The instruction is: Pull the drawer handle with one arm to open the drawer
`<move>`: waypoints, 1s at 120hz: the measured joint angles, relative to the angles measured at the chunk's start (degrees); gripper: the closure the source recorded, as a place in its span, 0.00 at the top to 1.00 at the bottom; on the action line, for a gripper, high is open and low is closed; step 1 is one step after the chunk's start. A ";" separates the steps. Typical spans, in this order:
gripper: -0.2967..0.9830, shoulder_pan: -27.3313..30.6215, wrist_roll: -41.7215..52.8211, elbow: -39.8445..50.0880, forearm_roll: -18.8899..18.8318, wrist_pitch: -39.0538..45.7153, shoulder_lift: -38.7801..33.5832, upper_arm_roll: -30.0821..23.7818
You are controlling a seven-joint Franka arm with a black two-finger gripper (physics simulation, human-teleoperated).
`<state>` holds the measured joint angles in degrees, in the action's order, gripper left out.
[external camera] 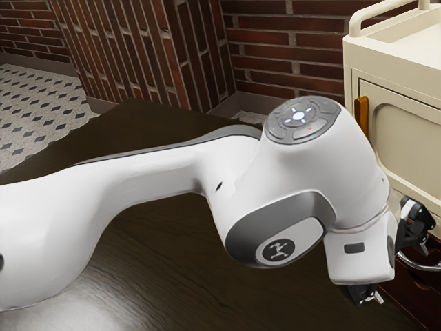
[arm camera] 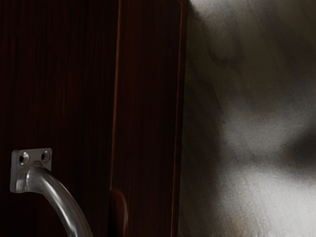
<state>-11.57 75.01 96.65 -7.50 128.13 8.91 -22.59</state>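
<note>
Exterior view | my white arm (external camera: 138, 172) runs over the dark table (external camera: 207, 276) to the pincer (external camera: 403, 274) | pincer wide open, holding nothing | silver handle (arm camera: 60, 198) near its tips, on dark red wood (arm camera: 64, 98) | big cream cart (external camera: 406, 138) past the pincer

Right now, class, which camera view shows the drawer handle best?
The wrist view: the handle is large there, its mounting plate, two screw holes and curved bar distinct. The exterior view shows a small curved stretch, running off its right edge.
</note>
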 joint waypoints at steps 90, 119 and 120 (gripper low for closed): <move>0.54 0.09 -1.99 0.89 0.73 -1.13 -0.90 -0.01; 0.51 0.14 -3.39 2.63 1.60 -4.54 -3.81 0.01; 0.51 0.15 -3.43 2.72 1.66 -4.67 -3.92 0.02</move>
<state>-11.42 71.58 99.37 -5.85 123.47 4.99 -22.57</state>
